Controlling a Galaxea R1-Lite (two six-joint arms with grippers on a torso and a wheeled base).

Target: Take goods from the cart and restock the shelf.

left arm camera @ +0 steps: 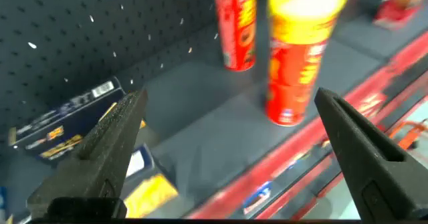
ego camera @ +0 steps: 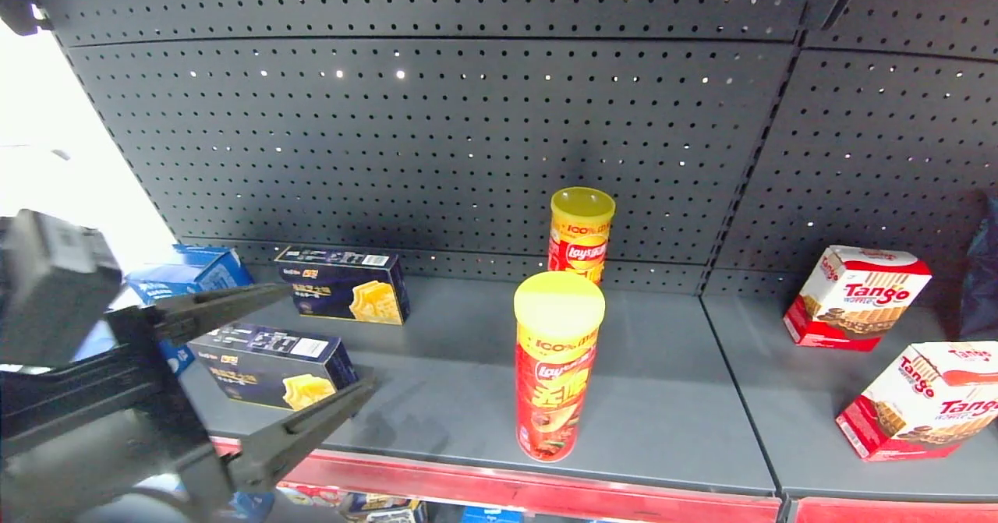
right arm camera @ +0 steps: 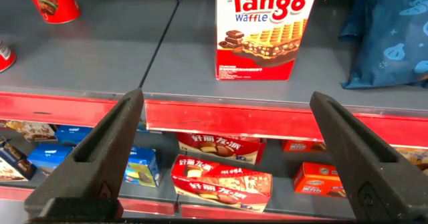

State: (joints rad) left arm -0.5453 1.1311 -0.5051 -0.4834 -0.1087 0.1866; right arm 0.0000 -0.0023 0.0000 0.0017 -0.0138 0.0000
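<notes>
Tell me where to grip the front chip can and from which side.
Likely the cylindrical middle of the front chip can, approached from the aisle side. It stands upright near the front edge of the shelf, with bare space on both sides.

This was pretty clearly a shop aisle, supermarket style. The shelf [ego camera: 663, 406] was grey metal, with a perforated pegboard back panel [ego camera: 437, 133] and a red price strip [ego camera: 530, 490] along its front edge. Packaged snacks stood on it facing out: chip cans [ego camera: 556, 367], wafer boxes [ego camera: 858, 297] and dark blue boxes [ego camera: 343, 285]. More red boxes [right arm camera: 221, 182] sat on the level underneath.
</notes>
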